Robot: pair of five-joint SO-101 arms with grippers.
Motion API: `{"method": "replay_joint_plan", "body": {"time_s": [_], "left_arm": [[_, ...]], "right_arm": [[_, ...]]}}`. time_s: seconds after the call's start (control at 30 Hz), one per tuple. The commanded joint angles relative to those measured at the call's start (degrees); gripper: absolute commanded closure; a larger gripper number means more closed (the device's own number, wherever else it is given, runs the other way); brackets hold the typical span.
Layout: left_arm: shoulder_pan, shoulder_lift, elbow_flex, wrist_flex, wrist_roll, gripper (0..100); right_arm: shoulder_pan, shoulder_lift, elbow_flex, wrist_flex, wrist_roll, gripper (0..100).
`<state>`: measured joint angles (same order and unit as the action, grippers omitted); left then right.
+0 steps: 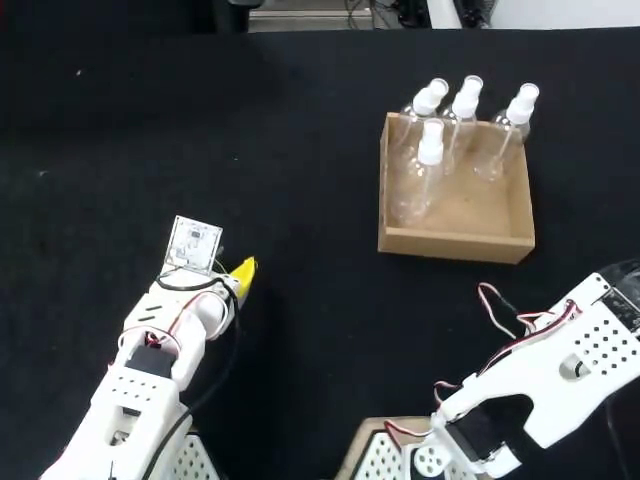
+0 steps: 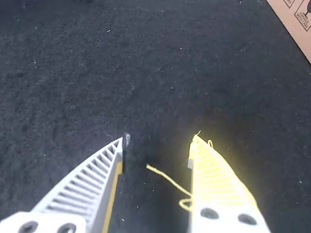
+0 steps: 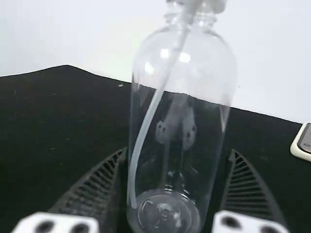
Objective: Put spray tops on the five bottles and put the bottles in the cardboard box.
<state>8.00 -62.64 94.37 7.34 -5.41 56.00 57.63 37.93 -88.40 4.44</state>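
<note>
Counting four bottles boxed, the fifth standing in the open right claw

**High view.** The cardboard box (image 1: 455, 243) sits on the far right part of the black table (image 1: 200, 120). Four bottles (image 1: 418, 185) stand or lean inside it, each wearing a white spray top, so four fifths of the job looks done. The left gripper (image 1: 235, 272) hovers low over bare cloth, well apart from the box. The right arm (image 1: 560, 360) lies near the right edge, nearer than the box, and its claw end runs off the edge.

**Left wrist view.** The left gripper's white and yellow fingers stand wide apart with nothing between them but cloth, and a loose yellow thread trails off the yellow finger. A corner of the cardboard box (image 2: 296, 24) shows off to one side, so this arm is idle and empty-handed.

**Right wrist view.** The right gripper (image 3: 177, 160) is opening around the fifth bottle (image 3: 182, 111), a clear one, its dark fingers to either side of the base. A dip tube (image 3: 146, 131) runs down inside the bottle, and the white spray top (image 3: 194, 5) sits at the neck, though whether it is screwed fully home cannot be told. The bottle stands on the table, with a pale wall behind.

Judging from this, what remains is to carry this last bottle over and set it in the box.
</note>
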Motion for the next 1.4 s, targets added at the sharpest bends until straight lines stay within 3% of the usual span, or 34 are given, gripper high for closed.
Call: {"method": "replay_joint_plan", "body": {"time_s": [0.0,0.23,0.57,1.13,1.37], "left_arm": [[0.3,-1.0,-0.5,-1.2,-0.3,79],[0.3,-1.0,-0.5,-1.2,-0.3,79],[0.3,-1.0,-0.4,-1.2,-0.3,79],[0.3,-1.0,-0.3,-1.2,-0.3,79],[0.3,-1.0,-0.3,-1.2,-0.3,79]], "right_arm": [[0.6,-0.7,-0.8,-0.8,-0.1,74.6],[-2.6,-0.9,1.3,-1.1,-0.1,63.5],[-4.2,-4.3,4.3,-0.9,-0.1,63.5],[-4.3,-41.9,37.4,-0.6,1.7,63.5],[-4.2,-56.5,44.4,10.1,7.4,63.5]]}}
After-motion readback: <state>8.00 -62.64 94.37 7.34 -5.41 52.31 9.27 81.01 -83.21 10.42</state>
